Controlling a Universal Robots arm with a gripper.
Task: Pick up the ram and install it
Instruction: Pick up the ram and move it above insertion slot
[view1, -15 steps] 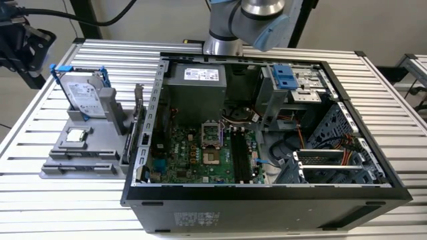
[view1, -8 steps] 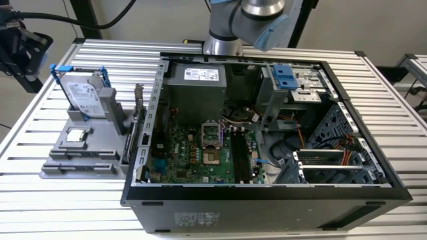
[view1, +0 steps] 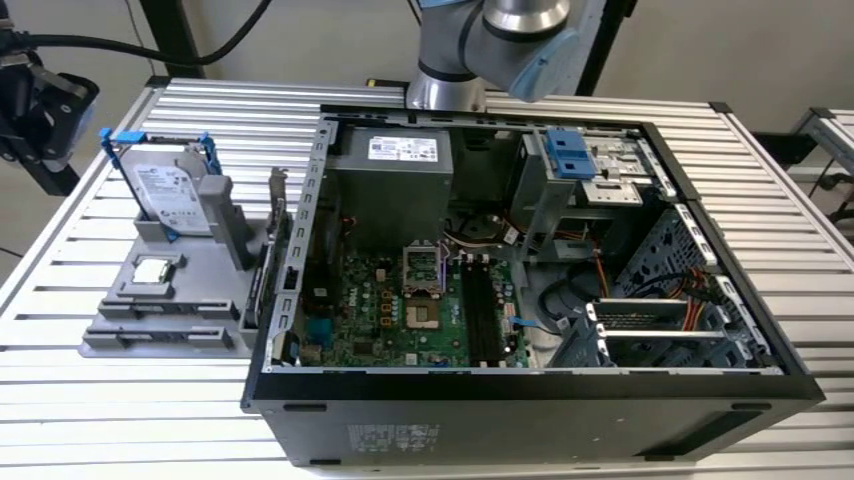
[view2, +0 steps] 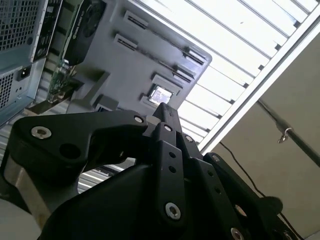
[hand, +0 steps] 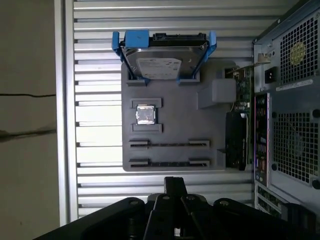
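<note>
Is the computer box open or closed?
Open: the case has no side cover, so the motherboard inside shows.

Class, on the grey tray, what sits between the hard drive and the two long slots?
The processor sits between them on the tray, as the first wrist view shows.

The claw (view2: 166, 111) is matt black with silver screw heads; ahead of it the tray (hand: 185, 125) is plain grey, its two ram sticks (hand: 169, 163) thin dark strips nearest the claw; past them the processor chip (hand: 145, 114) is bright silver, and farthest off the hard drive (hand: 162, 62) is silver with a white label in a blue frame. The table (hand: 95, 75) beneath is pale silver, ribbed in even stripes; beside the claw the computer case (hand: 295, 100) is blue-grey with dotted grilles.
</note>
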